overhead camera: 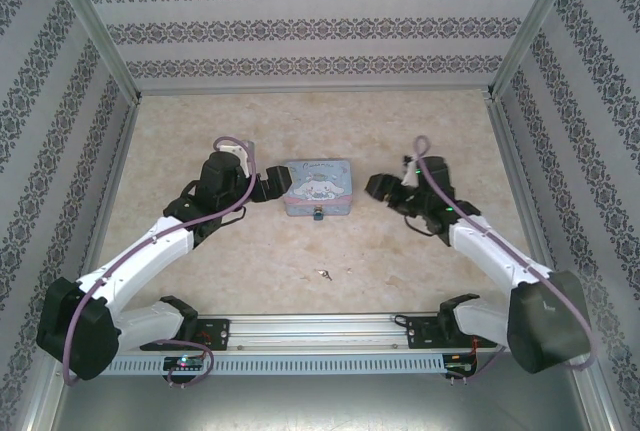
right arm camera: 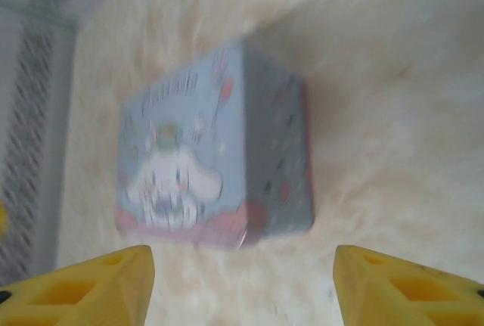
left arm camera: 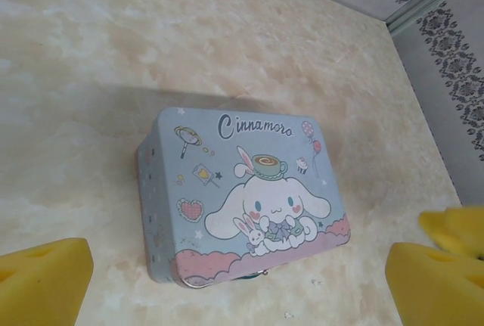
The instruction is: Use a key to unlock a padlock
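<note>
The padlock (overhead camera: 316, 215) is a tiny dark blue body hanging at the middle of the front edge of a light-blue cartoon tin (overhead camera: 317, 187). In the left wrist view only a dark sliver of the padlock (left arm camera: 251, 275) peeks from under the tin's (left arm camera: 242, 190) front rim. The key (overhead camera: 325, 274), small and silvery, lies flat on the table nearer the arms. My left gripper (overhead camera: 276, 187) hovers at the tin's left side, open, its yellow fingers (left arm camera: 41, 280) empty. My right gripper (overhead camera: 374, 188) is at the tin's right side, jaws apart with nothing between its fingers (right arm camera: 412, 288). The right wrist view is blurred.
The beige marbled table (overhead camera: 200, 281) is enclosed by patterned walls (overhead camera: 320, 26) at the back and both sides. A metal rail (overhead camera: 320, 331) with the arm bases runs along the near edge. Small white crumbs (left arm camera: 289, 314) lie in front of the tin.
</note>
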{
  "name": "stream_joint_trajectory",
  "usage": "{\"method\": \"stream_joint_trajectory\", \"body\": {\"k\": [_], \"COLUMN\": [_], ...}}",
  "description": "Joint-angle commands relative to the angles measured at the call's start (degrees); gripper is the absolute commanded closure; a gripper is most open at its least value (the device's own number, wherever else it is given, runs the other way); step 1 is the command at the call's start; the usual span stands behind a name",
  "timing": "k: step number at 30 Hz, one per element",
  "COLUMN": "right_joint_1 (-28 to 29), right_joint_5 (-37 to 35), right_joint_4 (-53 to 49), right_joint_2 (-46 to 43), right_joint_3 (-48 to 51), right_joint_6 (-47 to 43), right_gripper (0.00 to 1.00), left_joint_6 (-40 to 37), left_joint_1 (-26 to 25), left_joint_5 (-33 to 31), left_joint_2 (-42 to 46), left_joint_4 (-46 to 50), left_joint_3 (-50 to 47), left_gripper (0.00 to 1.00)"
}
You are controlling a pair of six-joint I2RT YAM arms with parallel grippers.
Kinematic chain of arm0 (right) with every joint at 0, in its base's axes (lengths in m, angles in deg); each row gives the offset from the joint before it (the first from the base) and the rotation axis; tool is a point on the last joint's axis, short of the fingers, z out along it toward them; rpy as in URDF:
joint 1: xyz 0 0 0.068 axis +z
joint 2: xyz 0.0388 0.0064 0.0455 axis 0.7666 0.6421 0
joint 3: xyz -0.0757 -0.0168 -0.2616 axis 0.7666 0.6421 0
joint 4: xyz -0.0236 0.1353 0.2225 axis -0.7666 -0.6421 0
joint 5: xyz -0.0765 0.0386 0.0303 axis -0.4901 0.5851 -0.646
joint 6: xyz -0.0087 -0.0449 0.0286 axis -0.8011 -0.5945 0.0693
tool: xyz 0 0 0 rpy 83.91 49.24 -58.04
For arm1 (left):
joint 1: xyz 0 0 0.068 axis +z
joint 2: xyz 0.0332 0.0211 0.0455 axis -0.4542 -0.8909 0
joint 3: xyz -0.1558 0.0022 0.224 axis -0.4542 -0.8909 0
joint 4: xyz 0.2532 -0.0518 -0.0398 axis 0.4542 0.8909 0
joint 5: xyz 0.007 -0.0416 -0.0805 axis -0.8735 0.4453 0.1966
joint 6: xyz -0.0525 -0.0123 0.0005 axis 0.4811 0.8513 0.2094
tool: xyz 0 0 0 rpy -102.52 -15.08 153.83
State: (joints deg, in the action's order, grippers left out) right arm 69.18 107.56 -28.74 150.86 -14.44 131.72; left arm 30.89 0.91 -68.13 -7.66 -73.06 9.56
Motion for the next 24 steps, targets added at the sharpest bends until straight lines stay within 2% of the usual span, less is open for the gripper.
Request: {"method": "stream_joint_trajectory", "body": {"k": [1,8,11,16,24], "right_joint_1": [9.84,26.88,31.82,36.23,39.53], "right_joint_5": [-5.95,-16.76,-19.84,-21.48,-22.73], "right_joint_4": [-7.67,-14.39,-17.25,-18.83,-19.84], "right_joint_2": [4.03,12.44,14.88,17.48,21.34], "right_joint_3": [-1.65,-3.15,-4.93,-6.90,-10.47], "right_joint_6": [-7.63,-12.75,-13.99,-14.75,-15.18], "right_gripper": [0.37,0.49,0.54,0.60,0.64], "left_joint_6": [-0.18,-0.43,0.34,2.28,4.15], "left_joint_1": [0.64,0.66,0.63,0.63,0.64], "left_joint_5": [-1.58,-4.60,-5.86,-7.26,-5.48], "left_joint_2": [1.13,0.57,0.68,-0.62,-3.30], "left_joint_4": [3.67,7.27,6.74,7.28,7.03], "left_joint_3": [0.00,1.74,1.53,2.19,3.53], "left_gripper": [0.01,0.00,0.00,0.00,0.00]}}
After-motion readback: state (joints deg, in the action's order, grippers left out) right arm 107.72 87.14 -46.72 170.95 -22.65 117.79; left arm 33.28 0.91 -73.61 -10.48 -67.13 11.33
